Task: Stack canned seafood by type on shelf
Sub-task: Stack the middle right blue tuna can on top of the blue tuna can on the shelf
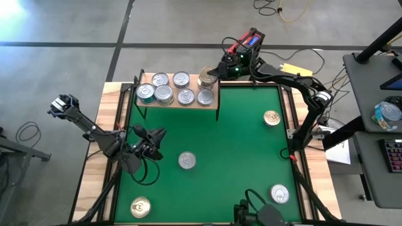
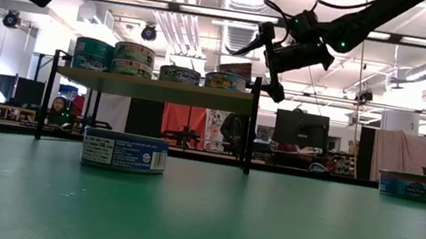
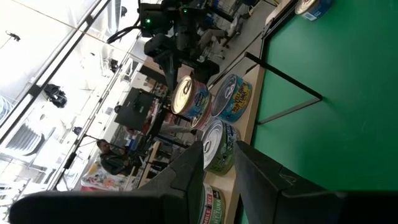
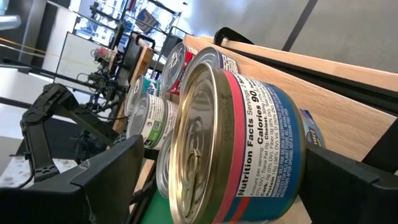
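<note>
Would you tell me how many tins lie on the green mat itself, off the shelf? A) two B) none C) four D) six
C: in the high view four tins lie on the green mat, one near its middle, one by the right edge and two near the front corners; the rest sit on the shelf.

High view: straight down over the whole green mat, shelf at far edge. Low view: mat level, facing the shelf and room behind. Left wrist: off at a distance, looking toward the shelf. Right wrist: tight against a gold-topped tin on the shelf. All four share the shelf.
</note>
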Robot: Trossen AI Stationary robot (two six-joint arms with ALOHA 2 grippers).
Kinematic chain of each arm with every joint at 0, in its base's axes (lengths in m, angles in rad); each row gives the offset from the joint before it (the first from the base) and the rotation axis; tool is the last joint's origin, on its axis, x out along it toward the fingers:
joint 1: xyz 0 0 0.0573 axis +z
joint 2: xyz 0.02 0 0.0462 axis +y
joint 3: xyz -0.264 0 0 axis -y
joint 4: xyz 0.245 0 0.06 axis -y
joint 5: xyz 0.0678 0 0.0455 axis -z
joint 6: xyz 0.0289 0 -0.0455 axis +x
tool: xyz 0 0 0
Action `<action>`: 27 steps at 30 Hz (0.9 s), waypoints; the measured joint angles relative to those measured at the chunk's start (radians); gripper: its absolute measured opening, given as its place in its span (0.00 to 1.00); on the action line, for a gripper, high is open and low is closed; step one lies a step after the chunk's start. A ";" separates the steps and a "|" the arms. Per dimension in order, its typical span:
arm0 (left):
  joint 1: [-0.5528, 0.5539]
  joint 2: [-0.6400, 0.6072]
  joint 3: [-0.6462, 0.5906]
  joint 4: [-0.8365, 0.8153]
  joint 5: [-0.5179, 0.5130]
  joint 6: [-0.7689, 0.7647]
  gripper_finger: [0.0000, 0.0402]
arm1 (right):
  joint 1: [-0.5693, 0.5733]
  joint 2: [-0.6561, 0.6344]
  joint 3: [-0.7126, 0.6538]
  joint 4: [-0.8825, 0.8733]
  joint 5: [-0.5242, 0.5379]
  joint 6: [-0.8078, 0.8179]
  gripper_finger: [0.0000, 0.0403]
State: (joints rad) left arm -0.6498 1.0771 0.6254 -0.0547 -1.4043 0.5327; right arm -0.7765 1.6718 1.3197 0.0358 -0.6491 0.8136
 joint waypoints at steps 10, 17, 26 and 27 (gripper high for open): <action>0.000 0.000 0.000 0.000 0.000 0.000 0.19 | 0.000 0.000 0.000 -0.001 -0.002 0.000 0.91; 0.000 0.000 0.000 0.000 0.000 0.000 0.19 | 0.000 0.000 0.000 -0.001 -0.003 -0.002 0.91; 0.000 0.000 0.000 0.001 0.000 -0.004 0.19 | 0.000 0.000 0.001 -0.005 -0.005 0.069 0.91; 0.000 0.000 0.000 0.001 0.000 -0.006 0.19 | 0.000 0.000 0.001 -0.005 -0.005 0.080 0.91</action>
State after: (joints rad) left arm -0.6498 1.0772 0.6254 -0.0540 -1.4041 0.5271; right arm -0.7769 1.6718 1.3209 0.0307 -0.6540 0.8940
